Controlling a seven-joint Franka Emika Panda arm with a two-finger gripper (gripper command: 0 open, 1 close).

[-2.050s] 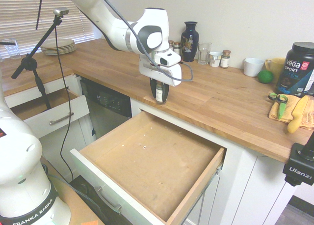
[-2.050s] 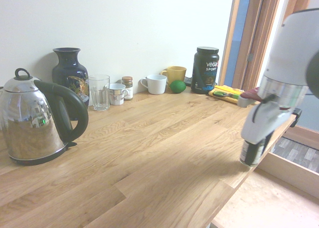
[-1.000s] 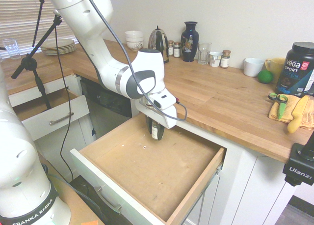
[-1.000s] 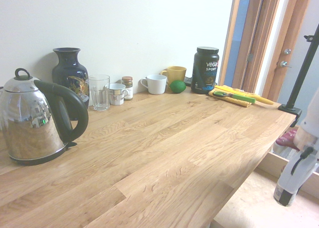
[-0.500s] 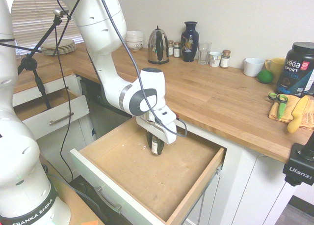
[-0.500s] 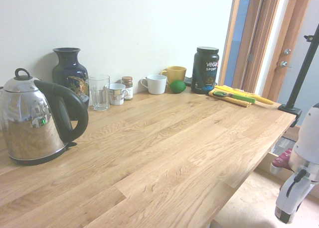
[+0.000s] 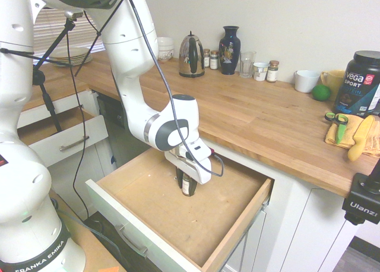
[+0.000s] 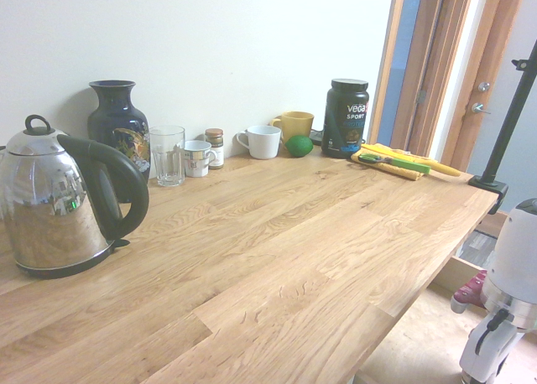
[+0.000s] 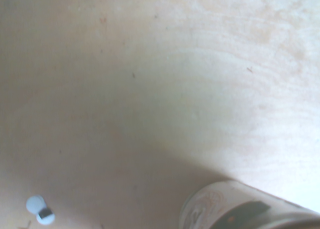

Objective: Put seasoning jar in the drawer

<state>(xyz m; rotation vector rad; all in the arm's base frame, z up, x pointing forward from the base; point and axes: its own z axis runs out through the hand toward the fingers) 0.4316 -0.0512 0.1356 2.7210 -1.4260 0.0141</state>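
Observation:
The seasoning jar (image 7: 188,185), a small glass jar with a pale label and dark contents, stands upright inside the open drawer (image 7: 148,221), at or just above its light-brown wooden bottom. My gripper (image 7: 185,183) reaches down from above and is shut on the jar's upper part, so the lid is hidden. In the wrist view the jar's pale label (image 9: 235,209) rises from the lower edge over blurred drawer wood. The second exterior view shows only the arm's white end (image 8: 503,325) low beside the counter edge; the jar is hidden there.
A smaller white drawer (image 7: 62,138) stands open to the left. On the countertop (image 7: 267,114) are a kettle (image 7: 191,47), dark vase (image 7: 230,41), glass, small brown-lidded jars (image 7: 272,71), mugs, a lime, a black tub (image 7: 358,83) and a yellow cloth with scissors.
Over two seconds the arm carried the jar from above the counter edge out over the drawer and down into it. In the last half second it sank slightly lower.

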